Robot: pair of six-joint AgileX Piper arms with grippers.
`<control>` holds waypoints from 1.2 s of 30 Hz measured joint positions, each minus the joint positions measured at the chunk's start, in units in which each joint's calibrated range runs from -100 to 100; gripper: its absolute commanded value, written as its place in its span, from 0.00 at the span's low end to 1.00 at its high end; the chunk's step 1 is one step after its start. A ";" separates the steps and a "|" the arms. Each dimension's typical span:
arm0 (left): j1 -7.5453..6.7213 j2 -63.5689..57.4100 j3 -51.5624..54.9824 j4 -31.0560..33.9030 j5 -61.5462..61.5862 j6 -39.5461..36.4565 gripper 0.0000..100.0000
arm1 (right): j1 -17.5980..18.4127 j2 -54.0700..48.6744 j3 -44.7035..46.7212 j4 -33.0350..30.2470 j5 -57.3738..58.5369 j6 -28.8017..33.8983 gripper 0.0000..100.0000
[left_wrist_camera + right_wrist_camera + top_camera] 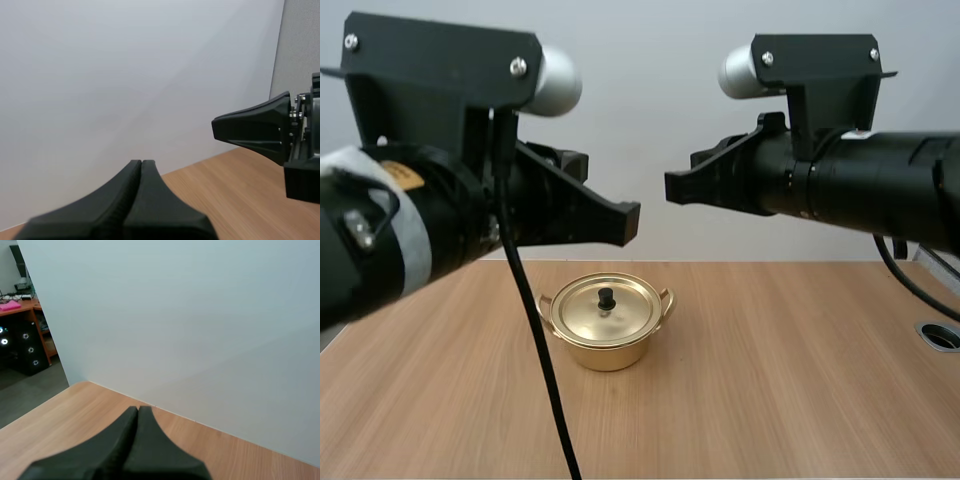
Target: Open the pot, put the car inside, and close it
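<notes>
A small gold pot (606, 340) with two side handles stands on the wooden table (770, 400), near its middle. Its gold lid (607, 306) sits on it, with a black knob (607, 298) on top. My left gripper (626, 224) hangs high above the pot, pointing right, fingers lying together as one dark wedge (141, 165). My right gripper (672, 188) hangs high too, pointing left, tips facing the left one across a small gap; its fingers also lie together (137, 410). In the left wrist view the right gripper (216, 127) shows near the table's far edge.
A round grey grommet (940, 335) is set into the table at the right edge. A pale wall stands behind the table. Bare wood surrounds the pot on all sides.
</notes>
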 measured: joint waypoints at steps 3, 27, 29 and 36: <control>0.00 -4.59 4.42 -0.12 -6.33 0.00 0.00 | 0.00 -5.62 4.57 1.27 -2.14 -1.10 0.00; 0.28 -9.03 30.03 2.72 -44.17 -4.17 0.00 | -6.78 -16.18 15.75 6.00 -16.25 3.41 0.00; 0.28 -9.03 31.74 2.98 -45.86 -4.23 0.00 | -6.78 -16.18 15.75 8.31 -14.23 2.10 0.00; 0.28 -11.10 47.38 3.02 -57.29 -4.46 0.00 | -6.78 -16.18 15.75 6.73 -13.56 1.47 0.00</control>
